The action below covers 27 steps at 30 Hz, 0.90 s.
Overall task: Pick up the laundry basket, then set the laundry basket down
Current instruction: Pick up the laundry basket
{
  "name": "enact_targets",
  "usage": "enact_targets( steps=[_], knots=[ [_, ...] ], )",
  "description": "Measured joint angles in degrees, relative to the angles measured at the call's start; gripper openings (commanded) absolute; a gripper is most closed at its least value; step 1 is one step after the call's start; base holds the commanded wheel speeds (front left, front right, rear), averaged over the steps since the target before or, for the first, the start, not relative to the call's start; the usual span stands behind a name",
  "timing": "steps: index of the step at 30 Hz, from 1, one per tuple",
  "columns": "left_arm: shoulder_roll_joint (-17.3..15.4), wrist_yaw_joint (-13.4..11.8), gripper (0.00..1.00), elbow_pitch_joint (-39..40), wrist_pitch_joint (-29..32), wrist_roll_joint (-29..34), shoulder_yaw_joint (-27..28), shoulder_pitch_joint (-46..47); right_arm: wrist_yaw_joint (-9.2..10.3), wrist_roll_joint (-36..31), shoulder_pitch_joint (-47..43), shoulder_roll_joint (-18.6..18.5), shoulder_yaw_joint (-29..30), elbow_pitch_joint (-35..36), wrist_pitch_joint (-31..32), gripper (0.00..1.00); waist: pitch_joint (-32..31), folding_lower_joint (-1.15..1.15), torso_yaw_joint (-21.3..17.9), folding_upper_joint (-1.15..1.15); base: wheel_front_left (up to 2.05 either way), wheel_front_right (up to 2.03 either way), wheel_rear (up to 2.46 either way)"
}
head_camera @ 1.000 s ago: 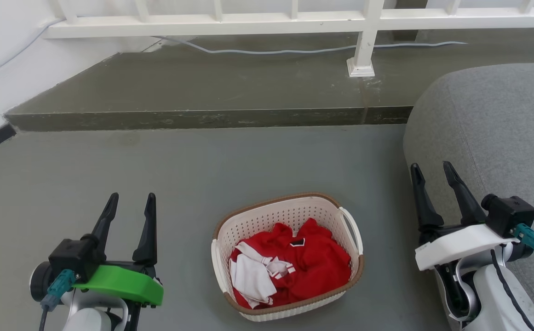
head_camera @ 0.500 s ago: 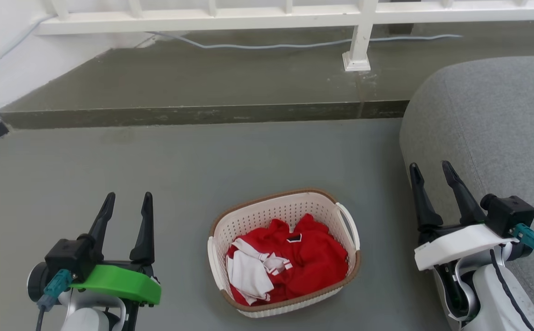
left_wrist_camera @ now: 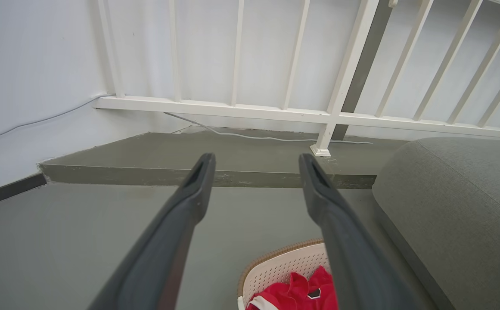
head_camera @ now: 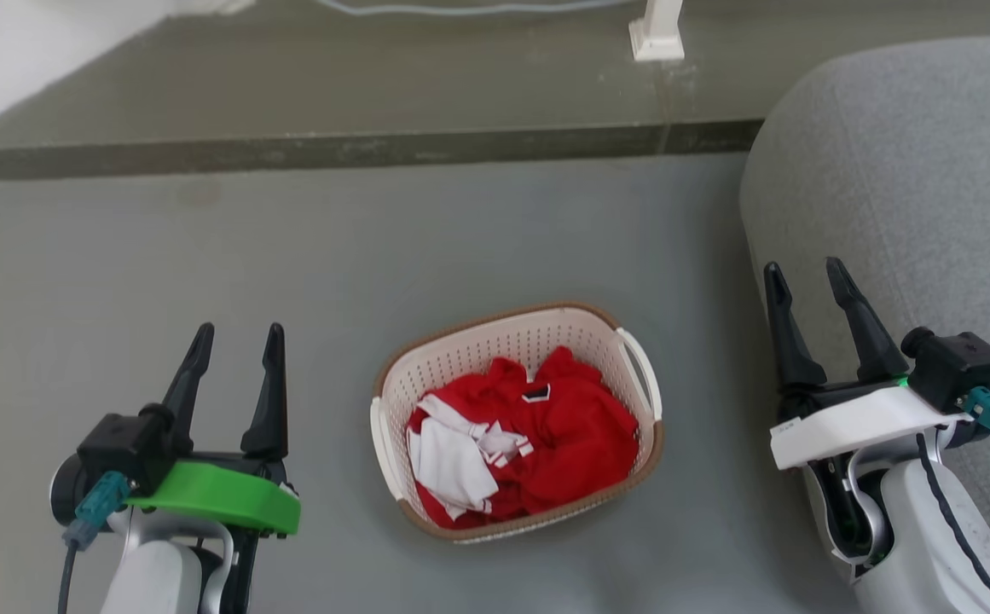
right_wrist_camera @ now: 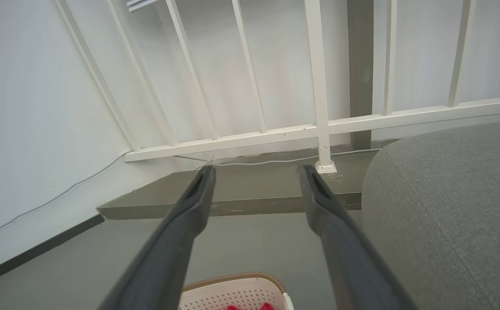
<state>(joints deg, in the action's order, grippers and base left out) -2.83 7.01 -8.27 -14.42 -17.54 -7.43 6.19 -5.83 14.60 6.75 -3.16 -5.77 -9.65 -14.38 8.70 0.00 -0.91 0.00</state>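
Resting on the grey floor (head_camera: 495, 230), just toward 6 o'clock from centre in the head view: laundry basket (head_camera: 477, 358), red and white clothes (head_camera: 580, 435) heaped inside. At 9 o'clock of it, left jaws, released, spread apart, gripping nothing. At 3 o'clock, right jaws, likewise released and empty, against a grey sofa (head_camera: 904, 170). Both well apart from the basket. At 12 o'clock, a raised step (head_camera: 332, 94).

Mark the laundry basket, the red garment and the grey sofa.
laundry basket (head_camera: 503, 350): head view, far perforated wall.
red garment (head_camera: 588, 426): head view, middle of the cloth.
grey sofa (head_camera: 912, 153): head view, its fabric top.
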Motion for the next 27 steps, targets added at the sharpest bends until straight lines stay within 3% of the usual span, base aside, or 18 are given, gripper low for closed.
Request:
enact_targets(
  steps=[9,27],
  knots=[
    [0.05,0.03,1.00,-1.43,0.00,-0.44,-0.07,3.98,-0.14,-0.03,2.30,0.13,0.04,1.05,-0.05,1.00,5.44,0.00,-0.33,0.00,0.00,0.00,0.00],
    [-0.18,0.05,1.00,-14.75,0.01,-5.11,-1.38,14.45,-0.22,-1.04,9.66,0.13,-0.69,3.11,-0.05,1.00,19.87,0.01,-1.27,0.00,0.00,0.00,0.00]
  ],
)
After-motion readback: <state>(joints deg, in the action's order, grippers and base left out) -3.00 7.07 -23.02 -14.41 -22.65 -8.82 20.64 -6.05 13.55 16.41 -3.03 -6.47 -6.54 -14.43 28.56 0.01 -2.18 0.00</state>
